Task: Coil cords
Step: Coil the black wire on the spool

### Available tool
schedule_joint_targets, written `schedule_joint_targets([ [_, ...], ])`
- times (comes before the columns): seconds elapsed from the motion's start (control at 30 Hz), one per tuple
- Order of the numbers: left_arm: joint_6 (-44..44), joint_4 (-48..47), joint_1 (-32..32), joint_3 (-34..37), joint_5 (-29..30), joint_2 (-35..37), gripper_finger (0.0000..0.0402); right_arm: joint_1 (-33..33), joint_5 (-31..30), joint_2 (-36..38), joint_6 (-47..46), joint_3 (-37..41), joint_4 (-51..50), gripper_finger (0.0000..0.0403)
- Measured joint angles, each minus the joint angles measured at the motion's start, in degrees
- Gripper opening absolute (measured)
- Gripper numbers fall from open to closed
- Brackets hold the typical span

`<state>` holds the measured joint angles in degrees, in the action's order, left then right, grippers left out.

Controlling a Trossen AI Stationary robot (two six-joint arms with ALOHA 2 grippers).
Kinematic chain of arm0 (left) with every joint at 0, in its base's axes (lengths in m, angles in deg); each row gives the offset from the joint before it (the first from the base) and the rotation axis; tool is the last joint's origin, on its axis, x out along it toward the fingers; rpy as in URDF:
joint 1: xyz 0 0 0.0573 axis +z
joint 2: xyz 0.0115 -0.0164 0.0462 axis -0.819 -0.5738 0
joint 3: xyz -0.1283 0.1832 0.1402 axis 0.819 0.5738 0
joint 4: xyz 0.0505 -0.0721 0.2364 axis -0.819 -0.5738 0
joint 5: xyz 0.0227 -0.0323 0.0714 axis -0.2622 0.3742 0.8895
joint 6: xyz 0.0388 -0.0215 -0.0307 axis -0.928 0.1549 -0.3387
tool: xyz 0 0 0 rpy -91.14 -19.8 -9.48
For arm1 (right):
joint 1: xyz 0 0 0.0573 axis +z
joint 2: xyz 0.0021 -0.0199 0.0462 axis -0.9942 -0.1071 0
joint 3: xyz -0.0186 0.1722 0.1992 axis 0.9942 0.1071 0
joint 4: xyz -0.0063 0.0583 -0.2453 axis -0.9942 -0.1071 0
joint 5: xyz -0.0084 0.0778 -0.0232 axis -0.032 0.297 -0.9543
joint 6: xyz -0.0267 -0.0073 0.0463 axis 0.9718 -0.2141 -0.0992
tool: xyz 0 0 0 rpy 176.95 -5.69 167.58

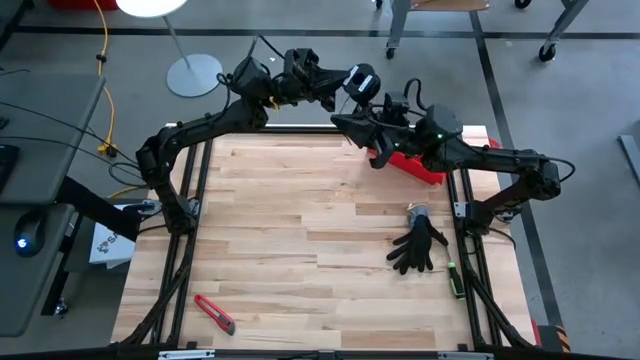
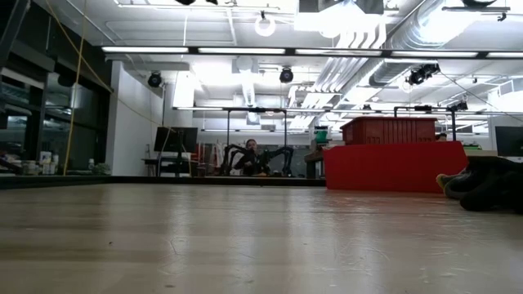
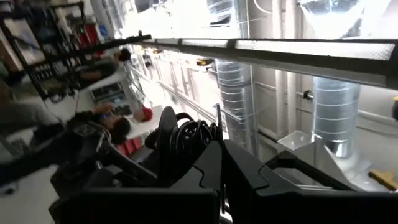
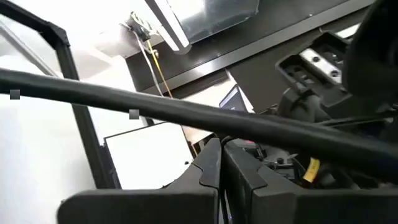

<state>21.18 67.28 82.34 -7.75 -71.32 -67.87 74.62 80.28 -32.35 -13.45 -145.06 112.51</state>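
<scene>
Both arms are raised over the table's far edge and neither shows in the low view. A small round black spool [image 1: 360, 82] hangs there, with dark cord wound on it [image 3: 194, 138]. My left gripper [image 1: 338, 95] comes in from the left, shut, with the spool right at its fingertips [image 3: 214, 163]. My right gripper [image 1: 342, 122] reaches in from the right to just near of the spool, and its fingers [image 4: 211, 165] are shut. A loose run of cord shows between the two grippers. My left gripper is shut on the spool at the side of its wound cord [image 3: 208, 140]. The fingers slant upward, and the spool is held high, clear of the table. The fingers themselves hide which part they pinch. Whether my right gripper touches the cord, I cannot tell.
A red bin [image 1: 415, 165] stands at the far right under the right arm. Also on the table are a black glove [image 1: 418, 245] at the right, a green pen [image 1: 455, 280] near the right edge, and a red box cutter [image 1: 215, 313] near the front left. Bare wood [image 1: 290, 220] fills the middle.
</scene>
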Motion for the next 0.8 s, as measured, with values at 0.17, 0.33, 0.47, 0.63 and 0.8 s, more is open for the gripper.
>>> schedule_joint_targets([
  [0.17, -2.94, 0.36, 2.83, 0.00, -5.82, 0.07, 0.0000, -0.15, 1.25, 0.00, -0.20, 0.00, -0.44, 0.0000],
  [0.33, -4.93, 0.03, 5.19, 0.00, -13.00, 1.67, 0.0000, -0.15, 3.70, 0.15, -0.29, 0.00, -3.23, 0.0000],
  [0.47, -8.76, -0.86, 6.95, 0.00, -17.39, 3.58, 0.0000, -0.15, 4.55, 0.31, -0.27, 0.00, -5.11, 0.0000],
  [0.63, -17.89, -10.38, 8.68, 0.00, -25.81, 6.26, 0.0000, -0.56, 5.67, 0.33, -0.34, 0.00, -8.08, 0.0000],
  [0.8, -29.65, -24.57, 9.05, 0.00, -32.81, 9.19, 0.0000, -2.09, 8.36, 0.35, -2.77, 0.00, -10.60, 0.0000],
])
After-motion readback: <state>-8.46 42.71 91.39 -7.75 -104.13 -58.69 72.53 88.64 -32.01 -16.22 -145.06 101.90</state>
